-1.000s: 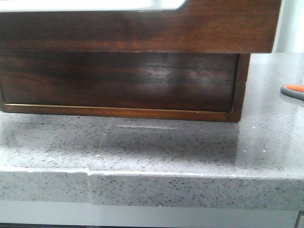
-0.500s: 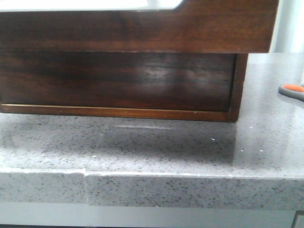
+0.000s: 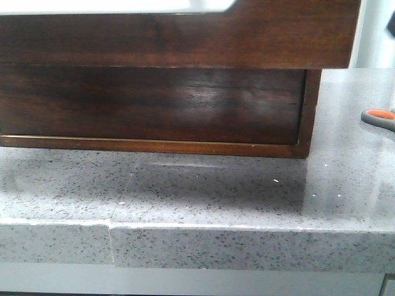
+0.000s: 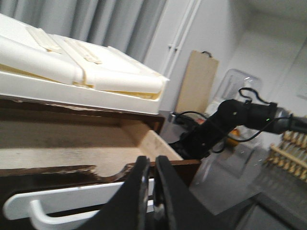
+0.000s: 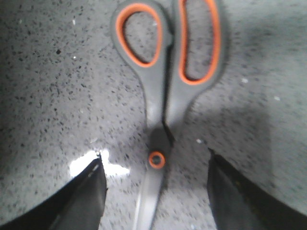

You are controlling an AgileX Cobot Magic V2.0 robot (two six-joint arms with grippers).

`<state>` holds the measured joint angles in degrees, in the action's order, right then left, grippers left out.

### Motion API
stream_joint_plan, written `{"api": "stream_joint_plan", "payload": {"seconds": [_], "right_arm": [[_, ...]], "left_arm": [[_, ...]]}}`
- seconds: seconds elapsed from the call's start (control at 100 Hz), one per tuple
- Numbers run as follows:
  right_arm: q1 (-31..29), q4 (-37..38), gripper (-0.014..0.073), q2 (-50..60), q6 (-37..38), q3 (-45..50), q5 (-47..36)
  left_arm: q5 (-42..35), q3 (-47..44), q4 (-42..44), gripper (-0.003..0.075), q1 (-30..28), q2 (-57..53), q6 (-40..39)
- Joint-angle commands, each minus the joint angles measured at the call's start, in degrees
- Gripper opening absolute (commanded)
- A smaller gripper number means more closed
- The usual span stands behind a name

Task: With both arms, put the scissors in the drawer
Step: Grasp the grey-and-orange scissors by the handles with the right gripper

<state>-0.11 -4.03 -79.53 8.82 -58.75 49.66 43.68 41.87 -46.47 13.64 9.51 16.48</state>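
- The front view sits low and close to the grey speckled countertop, facing the wooden cabinet head-on; the scissors are cut off at its right edge.
- The left wrist view looks past the left gripper into the open drawer, with the room behind.
- The right wrist view looks straight down, close over the scissors on the countertop, which it shares with the front view.

I saw the grey, orange-lined scissors lying flat and closed on the speckled counter, right of the dark wood drawer, which stood pulled out.
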Motion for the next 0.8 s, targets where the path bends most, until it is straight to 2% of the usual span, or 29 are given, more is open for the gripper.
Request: {"api": "stream_joint_plan", "payload": {"seconds": [0.0,0.18,0.32,0.47,0.72,0.79], "right_arm": [[0.1,0.5,0.0400,-0.2,1.2,-1.9,-3.6],[0.1,0.5,0.0407,-2.2,1.5,-1.9,-5.8],[0.1,0.7,0.0407,-4.0,1.6,-1.9,-6.2],[0.1,4.0,0.0407,-5.5,6.4,-1.9,-6.4],[0.1,4.0,0.0403,-7.5,6.4,-1.9,-7.4],[0.1,4.0,0.0374,-8.3,6.4,-1.9,-7.3]], "left_arm": [[-1.6,2.9,5.8,-0.0020,-0.2,0.8,0.0],[-1.5,3.7,15.2,-0.0020,-0.2,0.8,0.0],[-1.5,3.7,15.9,-0.0020,-0.2,0.8,0.0],[-1.5,3.7,15.9,-0.0020,-0.2,0.8,0.0],[-1.5,3.7,15.9,-0.0020,-0.2,0.8,0.0],[-1.5,3.7,15.9,-0.0020,-0.2,0.8,0.0]]}}
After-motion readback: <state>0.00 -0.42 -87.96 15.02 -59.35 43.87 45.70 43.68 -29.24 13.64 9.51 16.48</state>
